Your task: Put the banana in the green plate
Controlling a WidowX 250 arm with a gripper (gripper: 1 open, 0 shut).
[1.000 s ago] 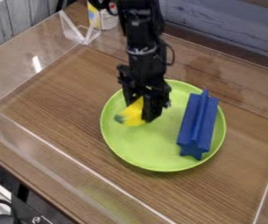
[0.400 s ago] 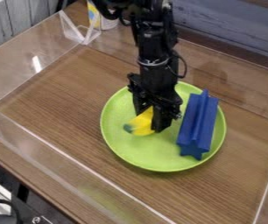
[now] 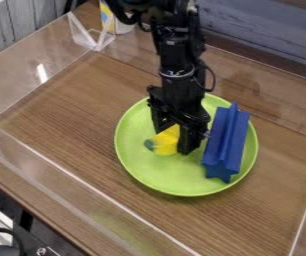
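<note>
- The black pincer (image 3: 175,126) points down over the middle of the green plate (image 3: 163,176); its fingers crowd the banana and partly hide it, so how far open they are, and whether they grip it or only touch it, I cannot tell.
- The banana (image 3: 167,141) is within the plate's rim, left of the plate's centre in the view, dark tip toward the plate's left edge.
- The blue block (image 3: 225,145) lies on the plate's right side.
- The plate rests on the wooden bench (image 3: 76,120).
- Compared with a second ago, the banana sits lower in the view and nearer the plate's middle.
</note>
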